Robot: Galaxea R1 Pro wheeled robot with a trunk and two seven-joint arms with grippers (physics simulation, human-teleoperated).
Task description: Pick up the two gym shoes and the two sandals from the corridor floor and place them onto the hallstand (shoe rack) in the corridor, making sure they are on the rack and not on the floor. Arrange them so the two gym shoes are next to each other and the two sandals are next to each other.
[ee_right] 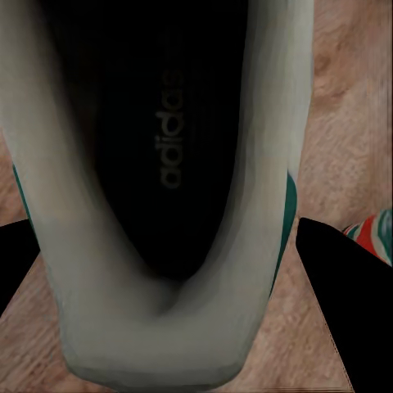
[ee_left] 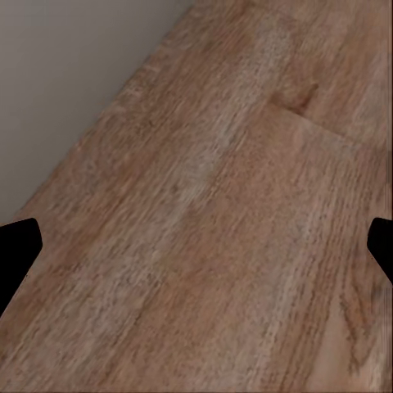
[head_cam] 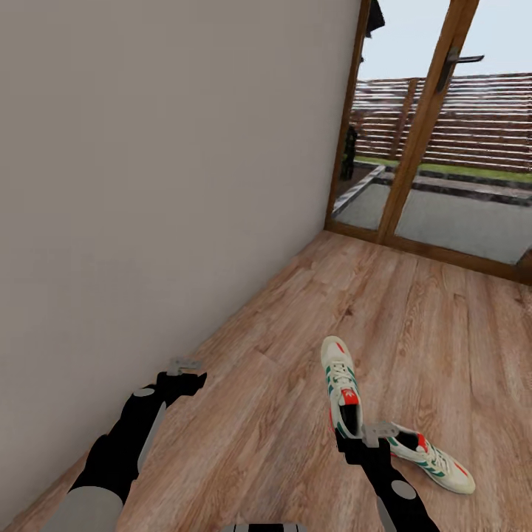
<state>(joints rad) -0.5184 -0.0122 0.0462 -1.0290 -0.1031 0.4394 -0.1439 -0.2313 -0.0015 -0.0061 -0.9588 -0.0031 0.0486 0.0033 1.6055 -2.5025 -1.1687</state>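
The right gripper [head_cam: 353, 436] is hanging over the heel opening of one shoe [head_cam: 340, 384], its fingers [ee_right: 344, 270] closed on both sides of the heel, gripping it. The other shoe [head_cam: 432, 459] is lying just beside it on the floor [head_cam: 414, 318]. The left gripper [head_cam: 185, 367] is hovering open above bare planks near the wall [head_cam: 162, 162], holding nothing.

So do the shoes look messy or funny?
A bit messy. One gym shoe is held in the right gripper and the other lies on the corridor floor, pointing different ways, heels nearly together. The right gripper is closed on one heel.
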